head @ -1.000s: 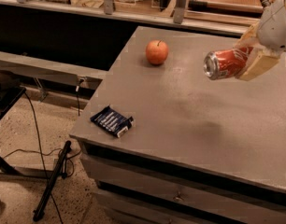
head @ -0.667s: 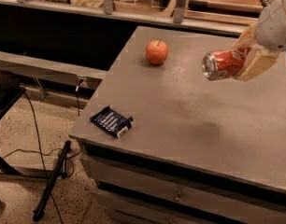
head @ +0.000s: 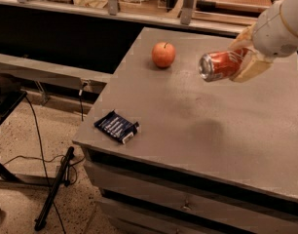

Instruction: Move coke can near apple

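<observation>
The coke can (head: 219, 65) is red-orange with a silver top rim. It lies on its side in the air above the table, top end pointing left. My gripper (head: 245, 57) is shut on the can, its pale fingers (head: 251, 68) clamped on the can's right end. The white arm comes in from the upper right. The apple (head: 163, 54), round and red-orange with a dark stem, sits on the grey table (head: 197, 126) near its far left edge, a short way left of the can.
A flat dark blue packet (head: 117, 126) lies near the table's front left corner. Drawers show under the table's front edge. A rail with bags runs behind the table. Cables and a dark rod lie on the floor at left.
The can and gripper have shifted slightly left toward the apple. The apple and packet have not moved.
</observation>
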`<state>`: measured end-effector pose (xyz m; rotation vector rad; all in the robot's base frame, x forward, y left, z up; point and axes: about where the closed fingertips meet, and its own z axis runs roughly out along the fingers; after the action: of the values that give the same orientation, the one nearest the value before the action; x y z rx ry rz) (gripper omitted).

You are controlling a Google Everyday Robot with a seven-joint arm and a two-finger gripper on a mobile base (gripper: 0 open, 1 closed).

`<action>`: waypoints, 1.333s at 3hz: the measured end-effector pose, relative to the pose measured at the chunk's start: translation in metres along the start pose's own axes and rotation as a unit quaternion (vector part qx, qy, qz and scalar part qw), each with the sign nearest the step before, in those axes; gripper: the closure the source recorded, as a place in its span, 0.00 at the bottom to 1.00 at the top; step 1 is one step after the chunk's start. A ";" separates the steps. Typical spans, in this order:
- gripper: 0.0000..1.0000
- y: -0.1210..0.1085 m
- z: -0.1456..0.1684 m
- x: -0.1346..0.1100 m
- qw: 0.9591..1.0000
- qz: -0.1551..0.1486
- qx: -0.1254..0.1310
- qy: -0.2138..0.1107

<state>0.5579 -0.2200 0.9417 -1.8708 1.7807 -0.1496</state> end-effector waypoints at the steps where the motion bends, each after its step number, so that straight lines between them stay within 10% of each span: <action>1: 1.00 -0.021 0.042 -0.027 0.996 -0.052 0.044 -0.055; 2: 1.00 -0.035 0.086 -0.045 0.990 -0.120 0.065 -0.041; 4: 0.84 -0.060 0.123 -0.031 0.990 -0.127 0.060 -0.029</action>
<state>0.6613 -0.1542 0.8740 -1.9869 1.4561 -0.2882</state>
